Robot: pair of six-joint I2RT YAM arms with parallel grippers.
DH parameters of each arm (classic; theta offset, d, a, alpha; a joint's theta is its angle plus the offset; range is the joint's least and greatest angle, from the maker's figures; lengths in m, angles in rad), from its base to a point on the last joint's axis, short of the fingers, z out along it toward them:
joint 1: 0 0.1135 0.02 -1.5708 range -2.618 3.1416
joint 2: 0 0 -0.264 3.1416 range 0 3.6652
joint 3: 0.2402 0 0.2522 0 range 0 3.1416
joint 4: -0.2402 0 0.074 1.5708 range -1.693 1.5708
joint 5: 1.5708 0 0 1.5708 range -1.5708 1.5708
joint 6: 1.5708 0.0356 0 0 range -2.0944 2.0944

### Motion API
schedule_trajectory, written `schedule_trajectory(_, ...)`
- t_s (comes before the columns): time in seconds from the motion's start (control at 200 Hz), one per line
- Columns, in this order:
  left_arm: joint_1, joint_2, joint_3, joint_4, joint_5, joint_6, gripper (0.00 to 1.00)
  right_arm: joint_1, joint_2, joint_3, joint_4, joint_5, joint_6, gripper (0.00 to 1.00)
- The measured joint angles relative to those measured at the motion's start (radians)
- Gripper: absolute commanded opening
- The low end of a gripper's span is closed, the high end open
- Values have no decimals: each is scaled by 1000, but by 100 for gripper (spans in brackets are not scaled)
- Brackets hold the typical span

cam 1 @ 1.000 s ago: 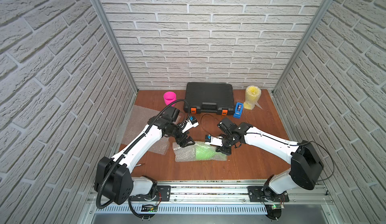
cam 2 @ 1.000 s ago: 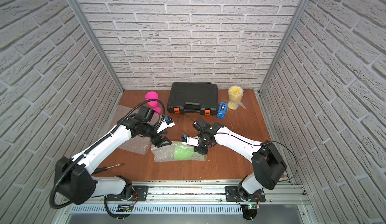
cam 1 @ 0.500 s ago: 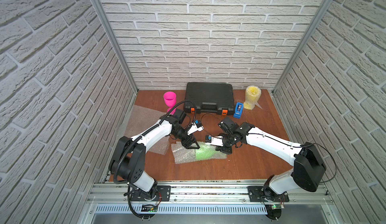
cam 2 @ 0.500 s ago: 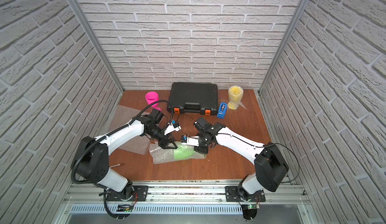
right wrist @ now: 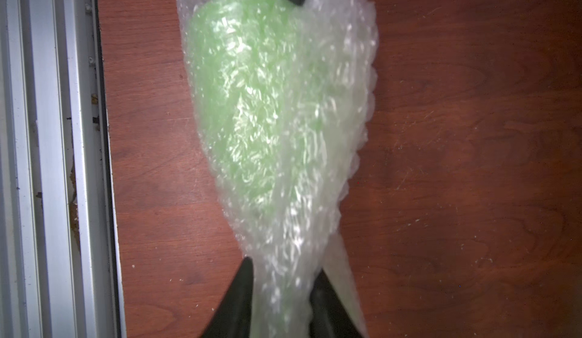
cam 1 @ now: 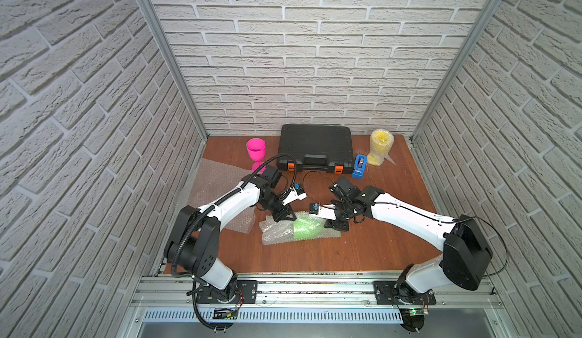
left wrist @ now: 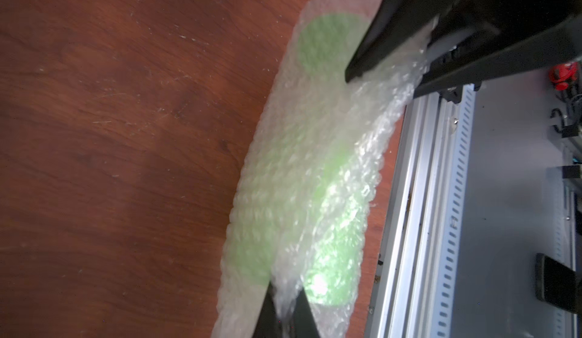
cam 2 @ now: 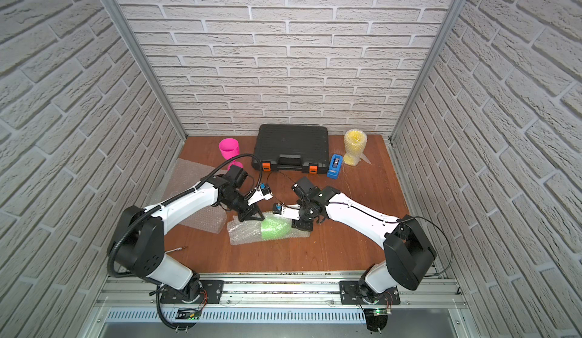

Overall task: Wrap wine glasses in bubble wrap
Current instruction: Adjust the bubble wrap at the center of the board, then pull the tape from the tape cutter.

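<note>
Lying beside left tool (cam 1: 285, 219): green goblet (cam 1: 307, 229)

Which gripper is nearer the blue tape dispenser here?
Right. The right gripper is at the end of the wrapped green goblet that faces the tape dispenser; the left gripper is at the bundle's opposite end, farther from it.

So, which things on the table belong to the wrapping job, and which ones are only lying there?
For the job:
green glass, lying inside bubble wrap
pink glass, still bare
yellow glass, already wrapped
spare sheet of wrap

Just lying about:
black case
blue tape dispenser, though the tape might serve later
</note>
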Motion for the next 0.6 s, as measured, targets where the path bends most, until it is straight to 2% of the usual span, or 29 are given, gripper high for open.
schedule_trajectory(0.055, -1, -28, -10, 1, -20, 8, 0, -6, -30, -14, 4, 1, 12, 73)
schedule_trajectory(0.18, -10, -69, -23, 2, -63, 24, 0, -40, -116, -31, 16, -7, 58, 72)
schedule_trajectory(0.305, -27, -79, -26, 3, -107, 39, 0, -129, -188, -30, 72, -23, 170, 63)
schedule_trajectory(0.375, -34, -80, -33, 2, -125, 42, 0, -201, -193, -25, 116, -16, 276, 53)
schedule_trajectory(0.435, -38, -85, -38, 1, -138, 43, 0, -269, -171, -12, 151, -3, 380, 47)
schedule_trajectory(0.52, -39, -97, -41, -2, -150, 45, 0, -354, -118, 11, 193, 10, 517, 46)
schedule_trajectory(0.6, -39, -111, -41, -6, -161, 50, 0, -422, -40, 60, 200, 36, 647, 41)
